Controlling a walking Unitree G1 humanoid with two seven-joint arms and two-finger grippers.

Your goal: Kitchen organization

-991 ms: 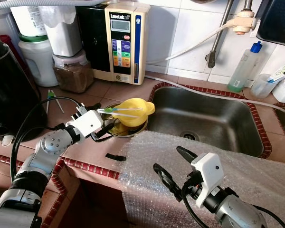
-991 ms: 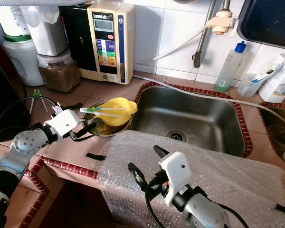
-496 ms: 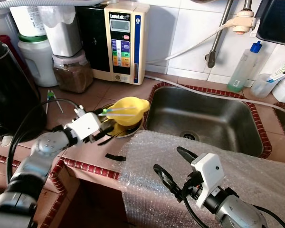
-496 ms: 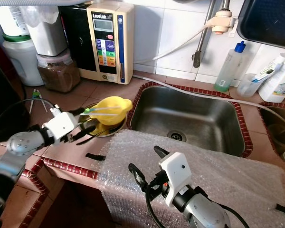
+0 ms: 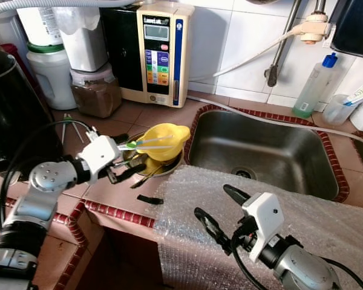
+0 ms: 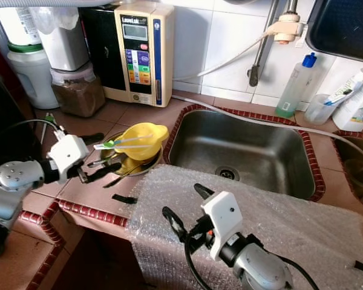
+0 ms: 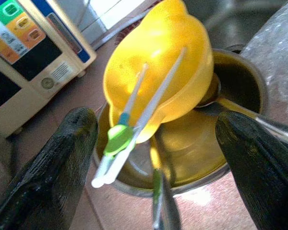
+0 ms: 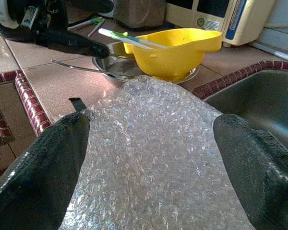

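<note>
Left tool [image 5: 124, 164] retreated; chopsticks [image 5: 152, 142] lie sideways.

Spread-fingered left pincer [image 7: 156, 158] faces chopsticks [image 7: 139, 120] resting across yellow bowl [image 7: 158, 72].

White tiled wall [image 5: 230, 42] – terracotta counter [image 5: 151, 115] – steel sink [image 5: 266, 151]

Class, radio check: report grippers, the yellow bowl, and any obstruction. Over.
Left gripper open beside metal dish. Right gripper open above bubble wrap. Yellow bowl in dish, chopsticks across it. Spoon sticking out of dish.
</note>
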